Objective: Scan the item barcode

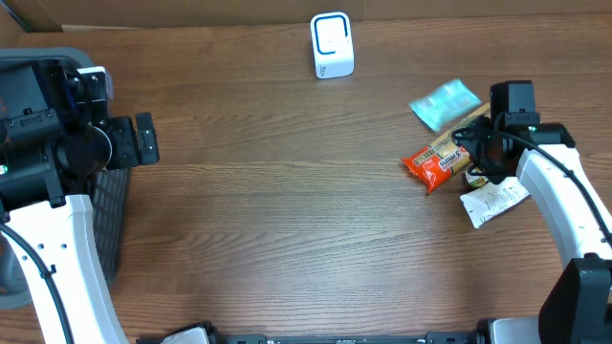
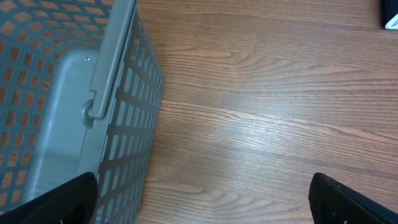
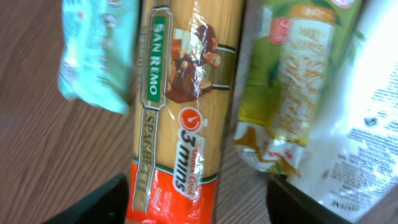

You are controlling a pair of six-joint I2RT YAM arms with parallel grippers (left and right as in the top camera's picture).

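One wood-grain table [image 1: 287,220], left tool [image 2: 202,202] agape and empty, right tool [image 3: 199,205] spread astride spaghetti pack [image 3: 180,93]

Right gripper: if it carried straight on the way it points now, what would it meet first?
Most likely the spaghetti pack, lying right ahead of the right gripper, between its open fingers in the wrist view. The green packet sits just beside that line. Depth is unclear.

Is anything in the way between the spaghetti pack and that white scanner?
Nothing visible: only bare table lies between the spaghetti and the scanner. The teal packet lies beside the spaghetti, off that path.
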